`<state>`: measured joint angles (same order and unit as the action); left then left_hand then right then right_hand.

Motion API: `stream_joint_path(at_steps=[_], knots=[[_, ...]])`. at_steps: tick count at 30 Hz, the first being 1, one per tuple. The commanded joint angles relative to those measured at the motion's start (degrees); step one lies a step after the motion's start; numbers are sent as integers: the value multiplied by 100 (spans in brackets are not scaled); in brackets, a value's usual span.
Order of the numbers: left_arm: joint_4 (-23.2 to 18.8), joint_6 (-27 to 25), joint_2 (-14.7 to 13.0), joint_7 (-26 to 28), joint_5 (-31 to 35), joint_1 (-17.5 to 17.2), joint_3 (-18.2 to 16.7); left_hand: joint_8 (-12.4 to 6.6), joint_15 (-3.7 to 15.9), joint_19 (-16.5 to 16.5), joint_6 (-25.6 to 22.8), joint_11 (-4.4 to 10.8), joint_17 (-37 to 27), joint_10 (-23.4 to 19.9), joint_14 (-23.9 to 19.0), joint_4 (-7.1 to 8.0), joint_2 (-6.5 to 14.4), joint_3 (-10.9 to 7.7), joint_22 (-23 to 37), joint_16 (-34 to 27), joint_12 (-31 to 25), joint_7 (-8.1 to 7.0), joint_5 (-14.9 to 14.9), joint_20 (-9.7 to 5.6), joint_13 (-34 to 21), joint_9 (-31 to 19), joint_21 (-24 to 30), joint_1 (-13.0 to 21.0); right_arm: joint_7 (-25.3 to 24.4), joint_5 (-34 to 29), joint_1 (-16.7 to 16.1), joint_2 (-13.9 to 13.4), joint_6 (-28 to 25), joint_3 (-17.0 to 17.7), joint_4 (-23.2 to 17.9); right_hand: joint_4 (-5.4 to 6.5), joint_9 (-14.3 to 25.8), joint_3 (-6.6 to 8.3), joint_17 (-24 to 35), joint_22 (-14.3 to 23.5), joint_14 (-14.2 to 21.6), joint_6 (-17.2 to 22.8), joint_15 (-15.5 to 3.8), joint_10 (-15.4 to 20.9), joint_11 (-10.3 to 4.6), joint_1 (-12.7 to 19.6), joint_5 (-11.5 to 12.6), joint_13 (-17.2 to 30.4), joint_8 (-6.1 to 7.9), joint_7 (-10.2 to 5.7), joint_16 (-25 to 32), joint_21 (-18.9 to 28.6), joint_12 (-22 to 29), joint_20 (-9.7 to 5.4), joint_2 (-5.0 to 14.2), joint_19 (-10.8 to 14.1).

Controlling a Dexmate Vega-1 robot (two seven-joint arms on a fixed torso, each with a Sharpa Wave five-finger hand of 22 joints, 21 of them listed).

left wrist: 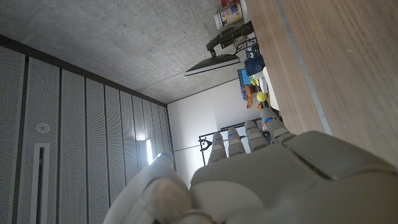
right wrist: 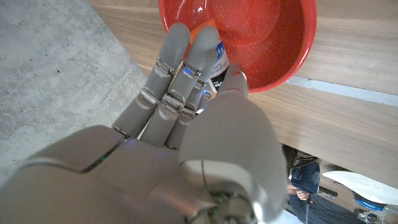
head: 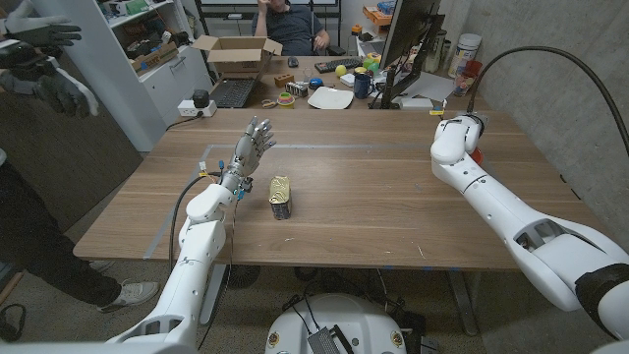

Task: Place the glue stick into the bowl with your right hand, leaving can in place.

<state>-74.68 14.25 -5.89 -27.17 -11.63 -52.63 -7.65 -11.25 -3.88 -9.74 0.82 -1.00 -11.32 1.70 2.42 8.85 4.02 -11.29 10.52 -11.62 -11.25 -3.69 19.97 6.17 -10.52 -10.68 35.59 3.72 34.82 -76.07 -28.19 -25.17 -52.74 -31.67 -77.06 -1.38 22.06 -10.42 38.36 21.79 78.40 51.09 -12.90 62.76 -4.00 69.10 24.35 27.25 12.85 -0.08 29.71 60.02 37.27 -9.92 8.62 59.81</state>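
Right hand [right wrist: 186,118] holding glue stick [right wrist: 213,55] over red bowl [right wrist: 273,37], left hand [head: 251,146] fingers spread, empty, can [head: 282,196] just right of it on bench [head: 373,187]

Beyond the wooden table [head: 393,197] we see a cluttered second desk. An open cardboard box [head: 236,54] stands at its left end, a laptop [head: 233,92] just in front of the box and a white power strip [head: 194,106] left of the laptop. A white plate [head: 330,97] lies near the desk's middle, a dark mug [head: 363,84] just right of it. A monitor [head: 408,44] rises at the right. A person [head: 290,22] sits behind the desk.
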Motion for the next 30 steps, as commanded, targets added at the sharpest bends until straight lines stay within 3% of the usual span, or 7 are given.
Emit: stream_joint_path(at_steps=[1, 30], knots=[[-116, -53, -7, 59, 30, -64, 11, -21, -39, -46, -9, -25, -23, 5, 13, -10, 26, 39, 31, 5, -28, -11, 43, 38, -30, -8, -5, -15, 117, 250, 118, -82, -187, -193, 252, 59, 322, -11, 16, 7, 54, 624, 26, 39, -4, 180, 32, 9, 16, -66, -12, 30, -1, -287, 131, -25], [-375, -114, -40, 130, -24, -251, 47, -20, -43, -33, -10, -36, -22, 8, 11, -9, 45, 97, 34, 6, -27, -9, 68, 38, -30, -7, -50, -7, 88, 652, -40, -271, -178, -422, 63, 164, 346, -65, 27, -57, 58, 648, 25, 50, -25, 302, 30, 24, -32, -67, -13, 103, -28, -287, 133, -43]])
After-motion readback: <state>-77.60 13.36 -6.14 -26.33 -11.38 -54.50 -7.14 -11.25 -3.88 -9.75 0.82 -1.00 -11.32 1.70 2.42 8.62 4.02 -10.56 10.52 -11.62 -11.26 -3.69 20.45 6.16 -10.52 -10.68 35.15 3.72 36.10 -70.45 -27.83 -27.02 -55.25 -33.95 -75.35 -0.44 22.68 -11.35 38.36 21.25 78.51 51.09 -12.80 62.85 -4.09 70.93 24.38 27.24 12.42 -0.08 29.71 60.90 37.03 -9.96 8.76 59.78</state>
